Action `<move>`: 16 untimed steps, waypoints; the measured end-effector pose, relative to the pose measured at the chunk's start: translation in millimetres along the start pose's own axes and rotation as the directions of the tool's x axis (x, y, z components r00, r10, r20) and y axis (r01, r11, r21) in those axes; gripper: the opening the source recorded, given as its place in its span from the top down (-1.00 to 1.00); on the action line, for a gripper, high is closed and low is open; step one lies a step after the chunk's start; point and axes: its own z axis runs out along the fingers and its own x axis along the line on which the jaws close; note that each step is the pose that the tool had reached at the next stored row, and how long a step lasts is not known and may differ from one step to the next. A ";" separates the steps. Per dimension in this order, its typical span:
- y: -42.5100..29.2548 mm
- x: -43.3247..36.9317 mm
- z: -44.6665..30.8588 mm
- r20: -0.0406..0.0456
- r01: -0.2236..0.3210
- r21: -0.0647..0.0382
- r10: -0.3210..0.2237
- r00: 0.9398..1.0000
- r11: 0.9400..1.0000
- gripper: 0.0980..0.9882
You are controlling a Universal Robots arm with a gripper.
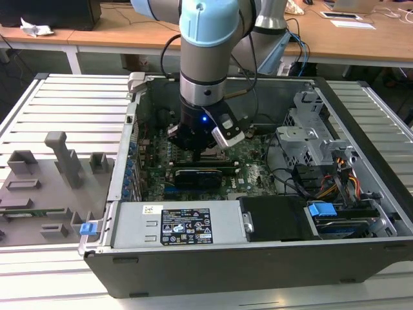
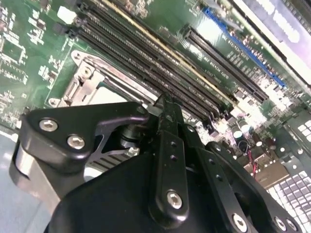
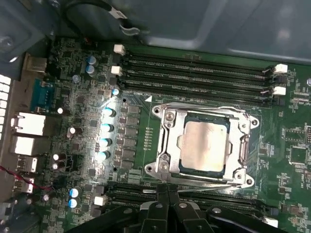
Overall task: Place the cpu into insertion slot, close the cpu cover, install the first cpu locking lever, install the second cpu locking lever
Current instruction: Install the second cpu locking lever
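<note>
The arm reaches down into the open case (image 1: 361, 213), with the gripper (image 3: 167, 194) low over the motherboard (image 3: 87, 63) at the edge of the socket. In the first wrist view the cpu (image 3: 203, 147) lies flat in the socket, and the cover (image 3: 167, 145) appears to be down around it, framing the metal top. So seating the chip looks done, and closing the cover seems done too. A thin lever (image 3: 204, 182) runs along the socket's side nearest the gripper, and another (image 3: 194, 108) along the far side beside the memory slots (image 3: 194, 73); whether either is hooked under its catch cannot be told. The fingers (image 3: 158, 206) meet in a closed point just beside the near lever, clamped on nothing visible; the locking steps look to be the work in hand.
</note>
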 end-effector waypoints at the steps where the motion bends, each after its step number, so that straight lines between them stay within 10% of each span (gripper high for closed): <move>1: -0.6 1.6 0.0 0.001 0.000 -0.006 0.000 1.000 1.000 0.98; 16: -4.9 9.5 12.6 0.013 0.002 -0.086 -0.001 1.000 0.996 0.98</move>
